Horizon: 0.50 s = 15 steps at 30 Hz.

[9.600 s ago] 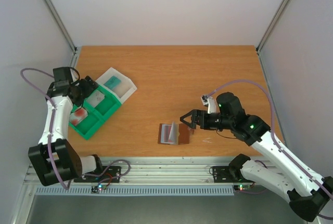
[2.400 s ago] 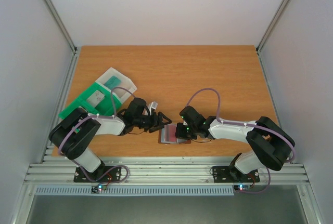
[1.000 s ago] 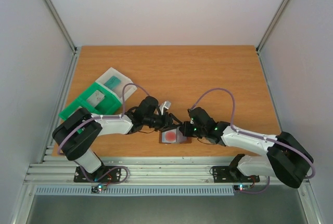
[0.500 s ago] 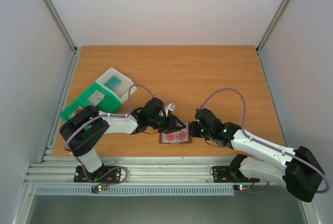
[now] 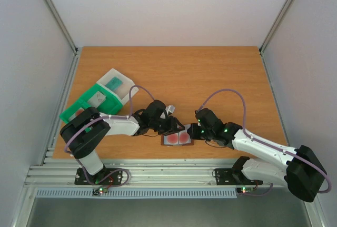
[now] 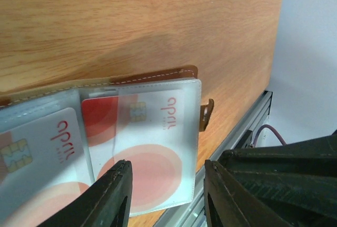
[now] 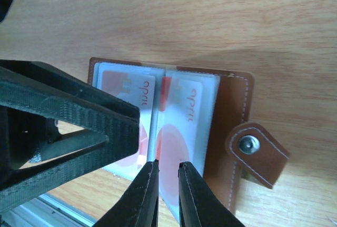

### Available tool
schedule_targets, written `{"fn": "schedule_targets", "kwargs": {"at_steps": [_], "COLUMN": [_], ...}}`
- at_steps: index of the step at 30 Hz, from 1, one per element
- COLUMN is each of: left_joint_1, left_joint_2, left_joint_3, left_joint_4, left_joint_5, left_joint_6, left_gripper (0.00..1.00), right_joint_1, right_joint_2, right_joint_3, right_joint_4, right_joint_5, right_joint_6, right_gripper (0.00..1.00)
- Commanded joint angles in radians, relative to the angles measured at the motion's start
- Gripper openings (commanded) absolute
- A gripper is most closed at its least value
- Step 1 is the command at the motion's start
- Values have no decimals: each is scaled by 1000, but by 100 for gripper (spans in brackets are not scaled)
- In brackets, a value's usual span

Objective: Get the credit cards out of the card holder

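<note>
Left wrist: left fingers (image 6: 115, 198) apart above open card holder (image 6: 174, 72); right fingers (image 7: 145, 195) narrowly gapped, grip unclear

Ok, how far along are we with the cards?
Done: the card holder lies open on the table. In hand: the left gripper hovers open over one red-marked credit card; the right gripper, jaws narrow, sits at the right-hand sleeve, grip unclear. Left: both visible cards are in their sleeves, others already out.
</note>
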Motion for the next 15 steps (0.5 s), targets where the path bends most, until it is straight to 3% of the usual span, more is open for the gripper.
{"fn": "schedule_targets", "kwargs": {"at_steps": [1, 15], "left_joint_1": [1, 14], "left_joint_2": [23, 44], "left_joint_3": [-17, -32], "left_joint_4": [14, 12], "left_joint_5": [-39, -50], "left_joint_6": [9, 17], "left_gripper": [38, 36], "right_joint_1": [-4, -4], "right_joint_2": [30, 160], "right_joint_3": [33, 47], "right_joint_4": [50, 11], "right_joint_5": [-55, -19], "right_joint_6": [-4, -8], "right_gripper": [14, 13]}}
